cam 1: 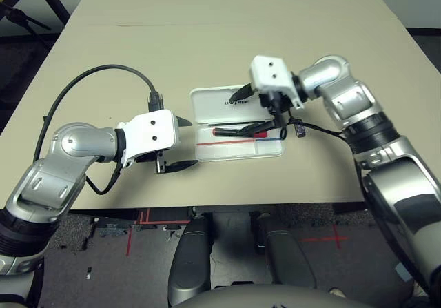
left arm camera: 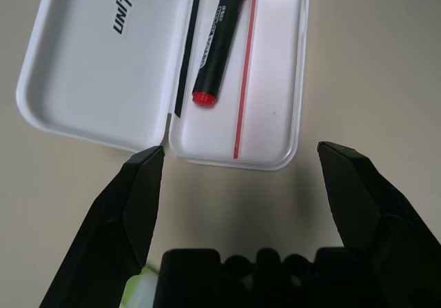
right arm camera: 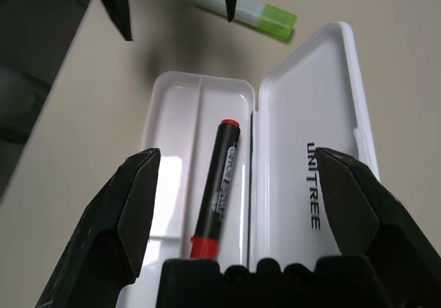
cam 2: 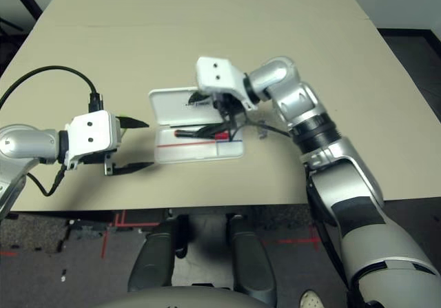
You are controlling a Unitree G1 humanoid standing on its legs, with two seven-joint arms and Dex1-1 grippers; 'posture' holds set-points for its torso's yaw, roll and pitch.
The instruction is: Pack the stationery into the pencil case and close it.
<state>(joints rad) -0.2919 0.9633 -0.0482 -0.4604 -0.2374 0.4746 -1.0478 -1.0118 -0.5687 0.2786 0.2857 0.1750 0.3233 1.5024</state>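
From my station: stereo head pair looks forward-down at the open pencil case (cam 1: 240, 149); wrist views sit close, angled down from its opposite ends, both sharing the black marker (left arm camera: 220, 43).

Likely a lab: red tape crosses (cam 1: 335, 238) mark the dark floor (cam 1: 358, 273) beyond a broad plain table (cam 1: 331, 177).

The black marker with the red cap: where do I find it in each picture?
Left eye: near the middle, in the open case, marker partly behind the right gripper.
Right eye: same, left of middle.
Left wrist: top centre.
Right wrist: lower centre.
Shared landmark: the UNITREE print.
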